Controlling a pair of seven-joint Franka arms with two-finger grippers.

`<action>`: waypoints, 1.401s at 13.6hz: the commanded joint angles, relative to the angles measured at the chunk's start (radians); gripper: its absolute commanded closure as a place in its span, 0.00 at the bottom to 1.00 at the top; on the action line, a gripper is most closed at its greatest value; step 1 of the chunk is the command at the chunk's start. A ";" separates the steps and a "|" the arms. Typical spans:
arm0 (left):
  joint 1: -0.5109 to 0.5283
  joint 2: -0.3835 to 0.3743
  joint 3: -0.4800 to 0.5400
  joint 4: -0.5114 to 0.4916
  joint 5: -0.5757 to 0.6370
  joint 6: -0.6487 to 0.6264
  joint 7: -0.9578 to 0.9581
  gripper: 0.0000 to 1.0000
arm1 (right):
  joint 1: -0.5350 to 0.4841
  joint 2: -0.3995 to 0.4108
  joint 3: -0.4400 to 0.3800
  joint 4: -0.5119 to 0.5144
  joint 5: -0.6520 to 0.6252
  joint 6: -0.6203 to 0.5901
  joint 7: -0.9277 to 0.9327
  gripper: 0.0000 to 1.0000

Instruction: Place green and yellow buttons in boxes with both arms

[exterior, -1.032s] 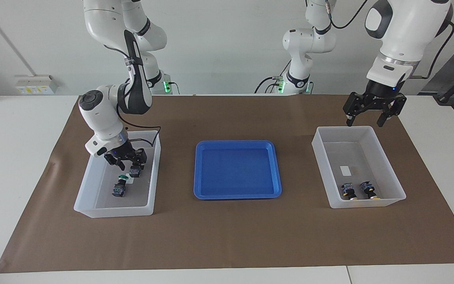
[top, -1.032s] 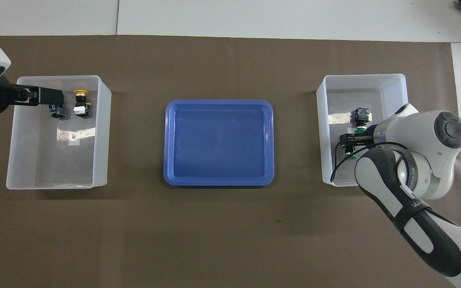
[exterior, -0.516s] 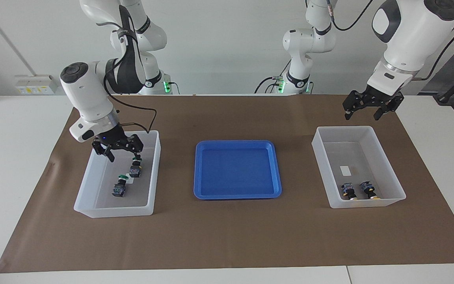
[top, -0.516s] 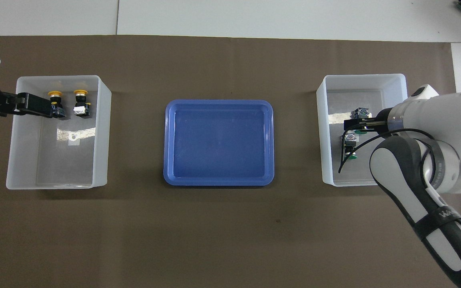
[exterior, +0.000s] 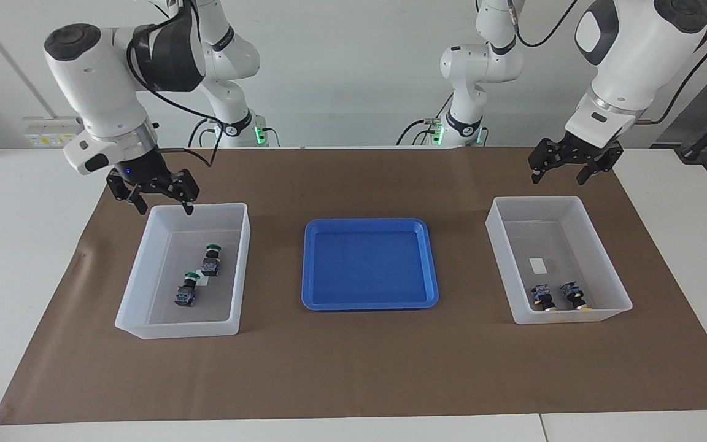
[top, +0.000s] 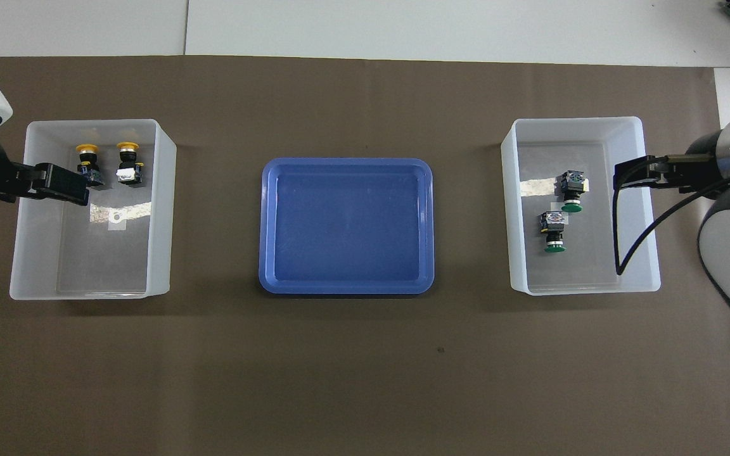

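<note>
Green buttons [exterior: 197, 279] fill one box [exterior: 145, 270], yellow buttons [exterior: 559, 296] the other box [exterior: 599, 258]; both fingers spread empty.

Shallow blue tray [exterior: 367, 228] mid-table on brown paper mat [exterior: 353, 368]

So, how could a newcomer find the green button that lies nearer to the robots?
Start at the blue tray mid-table, then go to the white box toward the right arm's end. Two green-capped buttons lie inside; take the green button nearer the robots, beside the tray-side wall.
</note>
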 commanded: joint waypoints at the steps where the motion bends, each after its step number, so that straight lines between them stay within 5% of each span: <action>1: 0.043 -0.053 0.002 -0.028 0.004 -0.034 0.011 0.00 | -0.014 -0.008 0.004 0.106 -0.035 -0.128 0.028 0.00; 6: 0.045 -0.056 0.002 -0.032 0.004 -0.022 0.011 0.00 | -0.046 -0.087 -0.001 0.048 0.006 -0.176 0.042 0.00; 19: 0.034 -0.075 0.001 -0.088 0.004 0.059 0.013 0.00 | -0.037 -0.091 0.012 0.040 -0.011 -0.176 -0.029 0.00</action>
